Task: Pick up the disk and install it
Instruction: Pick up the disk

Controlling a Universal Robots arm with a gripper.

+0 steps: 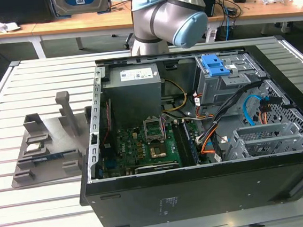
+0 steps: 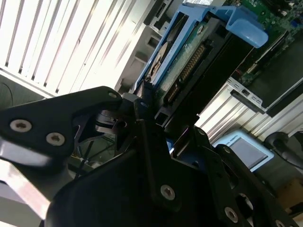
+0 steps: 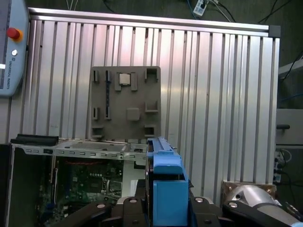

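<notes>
The black jaws are clamped on the disk (image 2: 189,56), a drive with blue side rails, held on edge by the gripper (image 2: 151,111) in the second wrist view. Beyond it, the first wrist view shows the open computer case (image 3: 71,150) and a grey fixture plate (image 3: 125,101) on the slatted table (image 3: 213,94). In the exterior view, the arm (image 1: 169,15) stands at the case's far side, and 1 blue bracket (image 1: 215,64) sits in a drive bay.

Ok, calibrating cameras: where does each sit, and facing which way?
Exterior view: off the arm, looking into the open black computer case; grey arm joints show.
First wrist view: on the wrist, facing the grey plastic tray; black gripper shows.
Second wrist view: on the wrist, along the gripper holding the blue-railed silver disk.
Both wrist views share the disk.
</notes>
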